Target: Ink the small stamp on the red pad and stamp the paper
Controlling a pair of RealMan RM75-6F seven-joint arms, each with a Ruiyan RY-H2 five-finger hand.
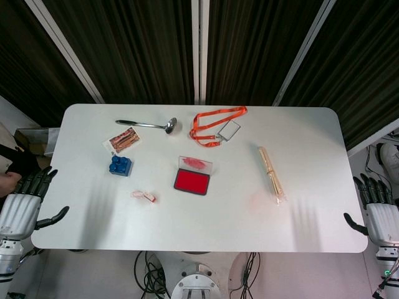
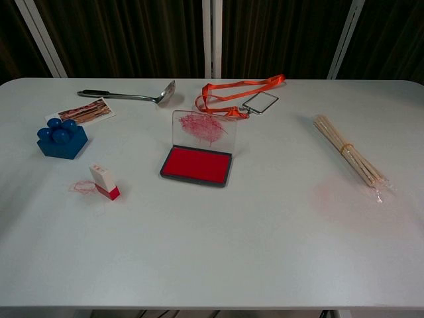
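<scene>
Your small stamp (image 2: pixel 104 181) lies left of the open red pad (image 2: pixel 197 164); any lettering looks unreadable. Your left robot hand (image 1: pixel 28 200) and right robot hand (image 1: pixel 376 210) are spread, holding nothing.

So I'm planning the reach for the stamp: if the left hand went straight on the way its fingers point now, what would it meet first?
Probably nothing on the table. The left hand sits off the table's left edge with fingers pointing up-frame, along that edge, toward a dark object near the wall. Depth is unclear. The small stamp lies off to its right.
</scene>
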